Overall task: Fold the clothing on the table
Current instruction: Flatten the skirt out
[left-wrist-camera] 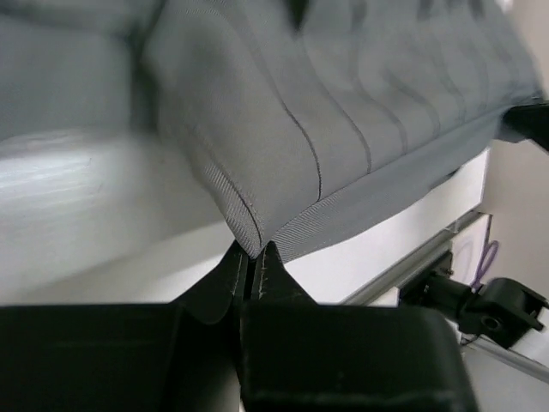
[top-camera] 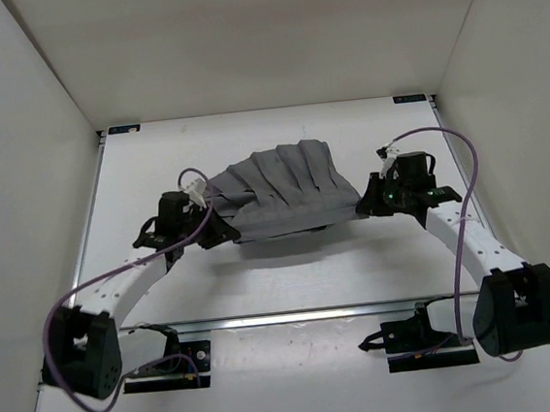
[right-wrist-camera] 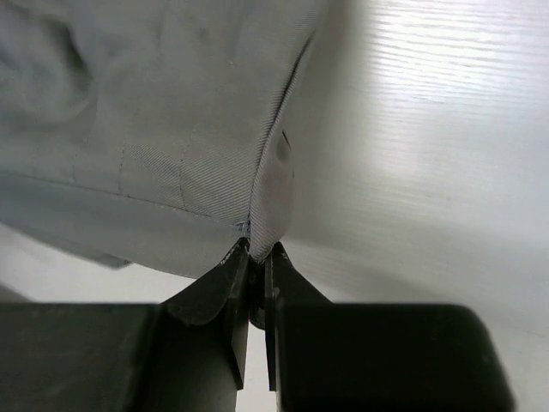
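one clothing [top-camera: 283, 191] item, plain grey, with pleat-like creases fanning toward its far edge. it sits mid-surface, between the two arms. its near hem is stretched left to right and raised, with a shadow on the surface [top-camera: 292, 277] below it.

two arms, two end effectors. the left end effector [top-camera: 229, 234] is closed, pinching the clothing's near left corner; in the left wrist view the jaws [left-wrist-camera: 251, 257] meet on a folded tip of grey cloth [left-wrist-camera: 343, 129]. the right end effector [top-camera: 361, 207] is closed too, gripping the near right corner; in the right wrist view the cloth [right-wrist-camera: 171, 129] edge is clamped between the black fingertips [right-wrist-camera: 256, 262].

two purple cables, one looping along the left arm [top-camera: 69, 294] and one along the right arm [top-camera: 461, 217]. one small green light [top-camera: 388, 198] on the right wrist. writing is too small to read anywhere.

the surface is flat, white and matte. one metal rail [top-camera: 295, 316] runs left to right along the near side, and one thinner rail [top-camera: 92, 224] runs down the left edge. two black base mounts [top-camera: 164, 365] [top-camera: 414, 337] sit just near of the rail. plain white enclosure walls [top-camera: 16, 143] stand on the left, right and far sides.
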You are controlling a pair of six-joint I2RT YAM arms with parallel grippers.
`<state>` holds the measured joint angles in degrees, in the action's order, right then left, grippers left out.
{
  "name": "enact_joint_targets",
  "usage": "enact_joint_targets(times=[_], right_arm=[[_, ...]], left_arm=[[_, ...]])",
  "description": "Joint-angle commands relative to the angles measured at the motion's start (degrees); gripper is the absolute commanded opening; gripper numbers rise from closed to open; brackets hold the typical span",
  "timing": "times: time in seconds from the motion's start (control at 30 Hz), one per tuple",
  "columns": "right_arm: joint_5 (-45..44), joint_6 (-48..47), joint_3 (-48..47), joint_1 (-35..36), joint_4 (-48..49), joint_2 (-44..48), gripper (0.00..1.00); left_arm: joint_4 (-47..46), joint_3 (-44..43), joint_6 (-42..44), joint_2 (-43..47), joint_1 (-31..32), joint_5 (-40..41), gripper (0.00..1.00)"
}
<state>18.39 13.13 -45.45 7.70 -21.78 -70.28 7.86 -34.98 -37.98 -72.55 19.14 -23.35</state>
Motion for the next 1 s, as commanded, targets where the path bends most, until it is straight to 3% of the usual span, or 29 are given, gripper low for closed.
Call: enact_joint_targets(times=[0.0,0.2,0.33,0.47,0.53,0.57,0.63,0.7,0.77,0.8,0.87,0.97], right_arm=[[0.1,-2.0,-1.9,-2.5,-1.7,4.9,0.0],[0.0,1.0,4.0,4.8,-1.0,5.0,0.0],[1.5,0.7,0.1,5.6,2.9,-2.8,0.0],[0.5,-4.3,-24.8,2.2,-4.6,-16.4,0.01],[-0.5,-6.9,-45.2,0.3,-10.4,-22.6,0.0],[-1.5,-7.1,-49.7,-0.1,-10.9,-23.4,0.0],[-2.9,-8.2,-66.8,-1.2,-13.2,-26.0,0.01],[-5.1,-9.2,-76.6,-2.3,-14.7,-27.5,0.0],[-6.8,-10.1,-79.2,-2.7,-12.8,-25.3,0.0],[-7.3,-10.8,-75.9,-2.9,-9.5,-24.0,0.0],[-7.8,-11.8,-62.6,-3.7,-4.0,-17.2,0.01],[-5.0,-10.4,-45.0,-7.4,0.5,-10.4,0.0]], left_arm=[[17.0,-4.1,6.9,8.8,-4.4,4.9,0.0],[19.0,-1.5,5.4,9.7,-2.5,6.0,0.0],[16.7,-5.1,7.0,2.2,-4.4,4.0,0.0],[25.2,-33.3,16.1,-16.0,-7.8,4.9,0.0],[33.7,-59.5,20.5,-26.3,-9.1,4.6,0.0],[35.5,-66.2,20.5,-28.7,-9.1,4.9,0.0],[40.0,-92.0,21.5,-34.2,-8.5,7.7,0.0],[40.8,-104.2,21.2,-37.0,-7.6,14.2,0.0],[37.5,-104.4,20.6,-33.5,-7.4,16.1,0.0],[33.2,-98.8,21.0,-31.9,-7.2,16.6,0.0],[26.0,-81.3,24.5,-23.3,-6.0,16.9,0.0],[23.1,-66.9,30.7,-17.2,-1.0,24.8,0.0]])
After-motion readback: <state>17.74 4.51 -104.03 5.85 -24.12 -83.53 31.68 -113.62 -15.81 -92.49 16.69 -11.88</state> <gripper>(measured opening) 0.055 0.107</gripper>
